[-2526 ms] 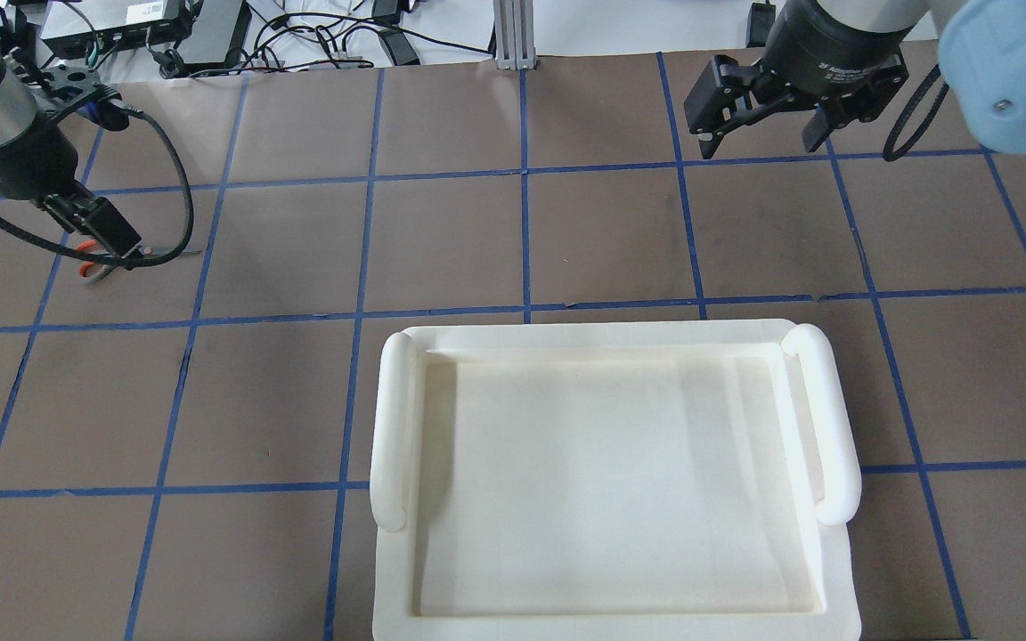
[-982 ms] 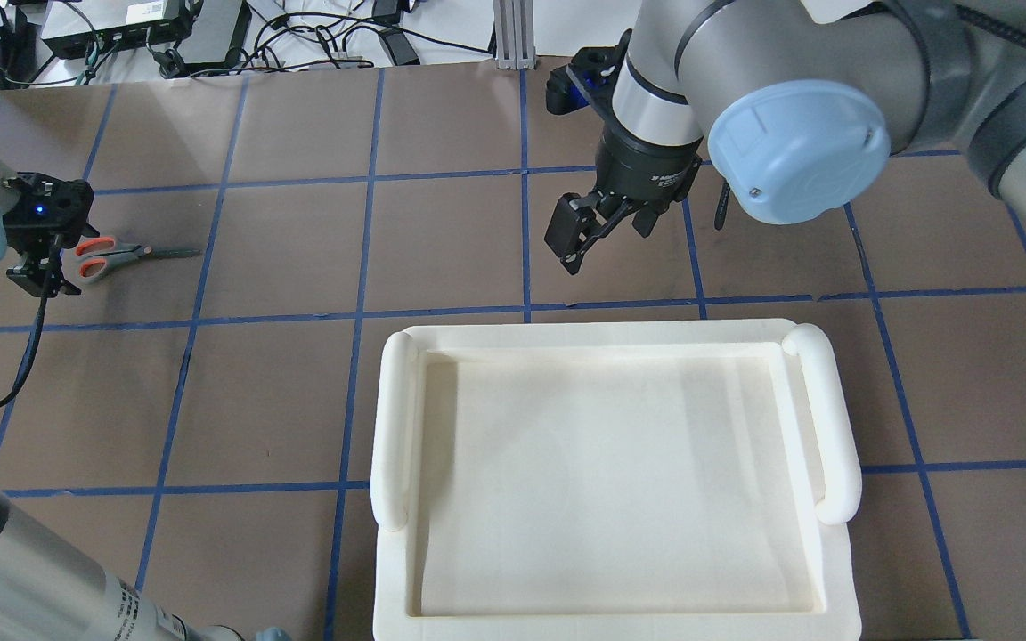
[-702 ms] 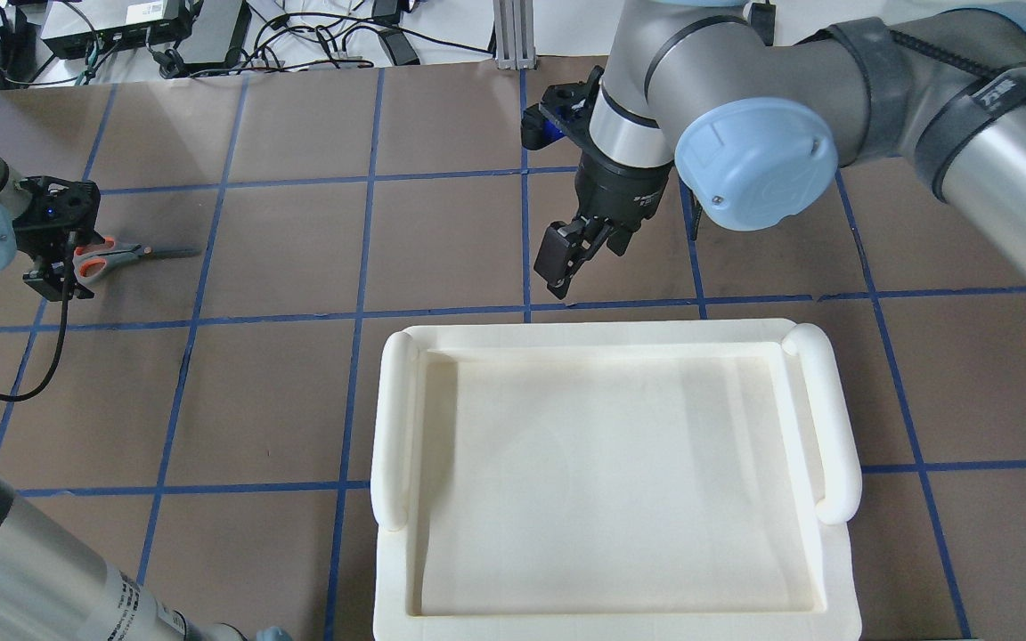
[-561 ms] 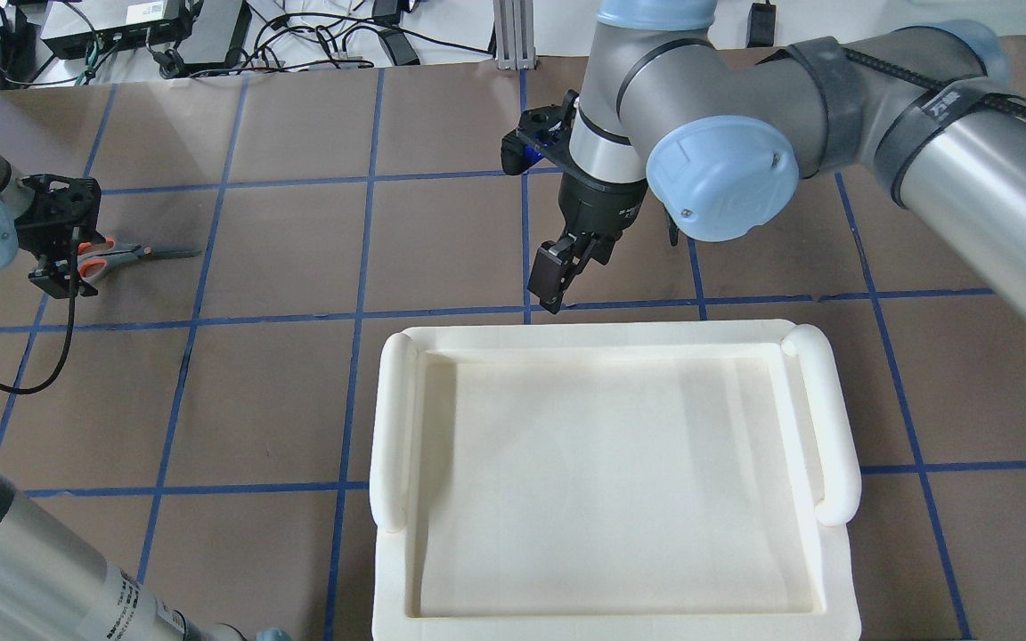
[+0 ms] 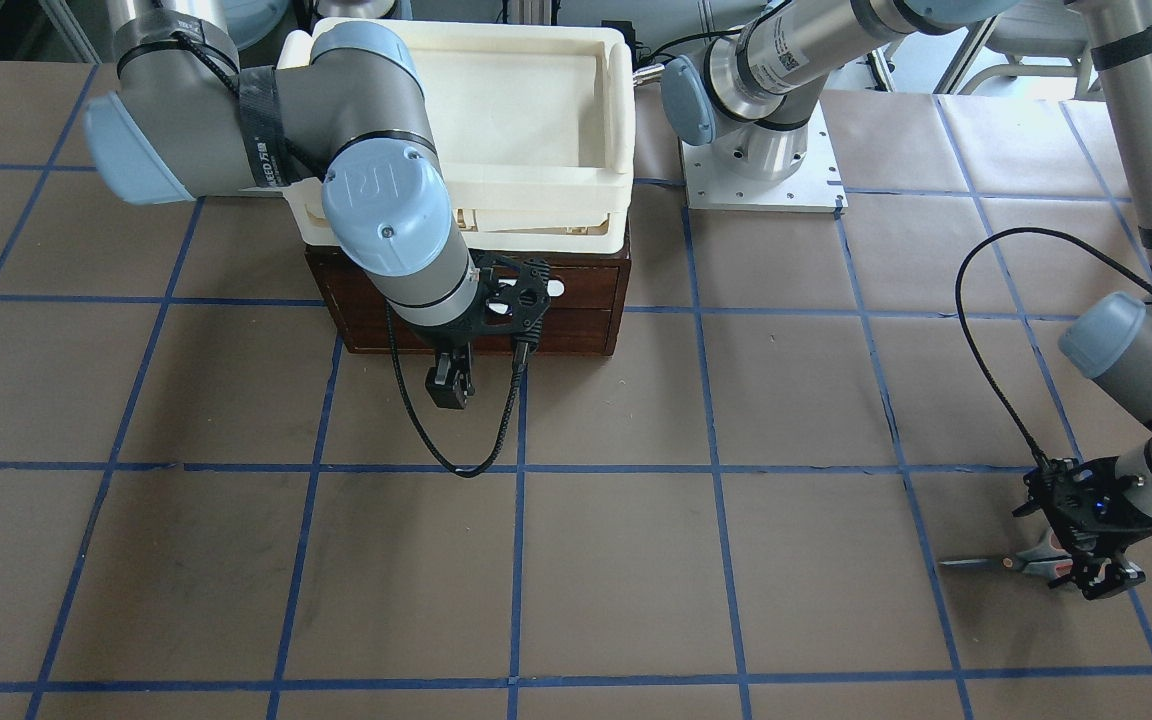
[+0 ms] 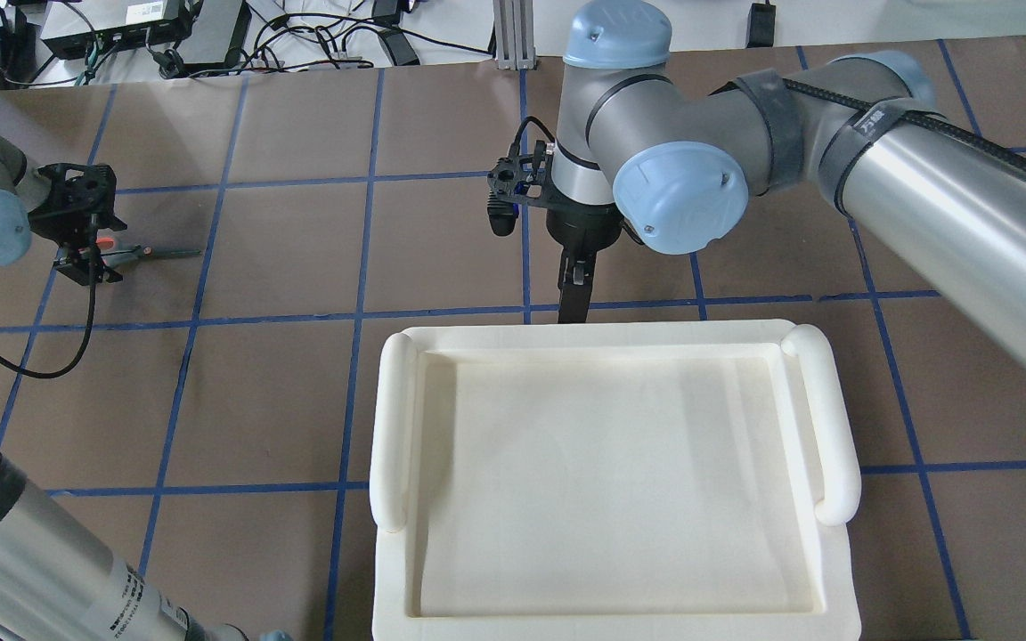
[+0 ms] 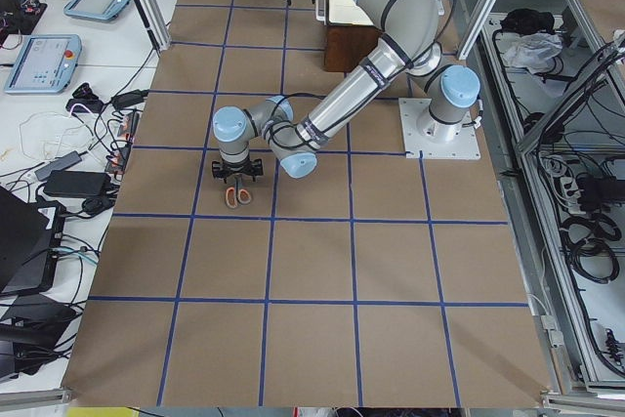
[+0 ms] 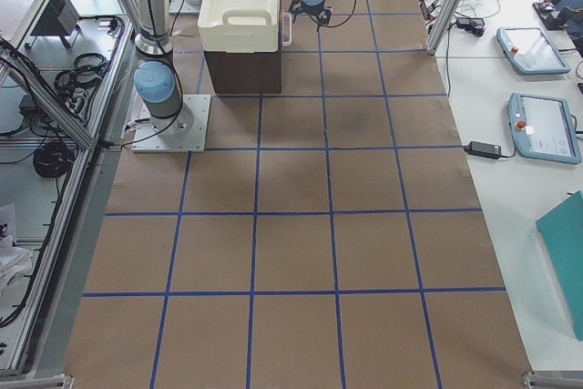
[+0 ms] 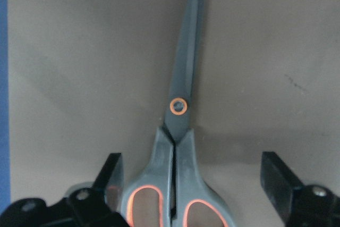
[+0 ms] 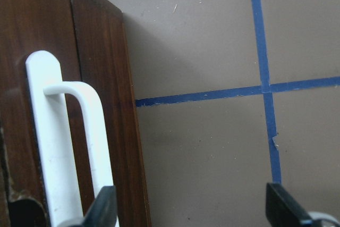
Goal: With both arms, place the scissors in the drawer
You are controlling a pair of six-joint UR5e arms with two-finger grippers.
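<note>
The scissors (image 6: 143, 255) lie flat on the brown table at the far left, blades pointing towards the middle. My left gripper (image 6: 85, 264) is open and low over their grey and orange handles. In the left wrist view the fingers (image 9: 111, 166) stand either side of the scissors (image 9: 178, 131), not touching. My right gripper (image 6: 577, 298) is open and points down in front of the dark brown drawer (image 5: 556, 310), which looks shut. The right wrist view shows the white bar handle (image 10: 64, 158) next to one finger (image 10: 105, 206).
A cream-white plastic tray (image 6: 834, 418) sits on top of the drawer chest and hides it from overhead. A black cable (image 5: 406, 420) hangs in a loop from the right wrist above the table. Blue tape lines grid the brown table.
My right arm has swung from the back right to the middle and dropped in front of the tray's far edge. My left gripper has shifted and turned over the scissors' handles.
</note>
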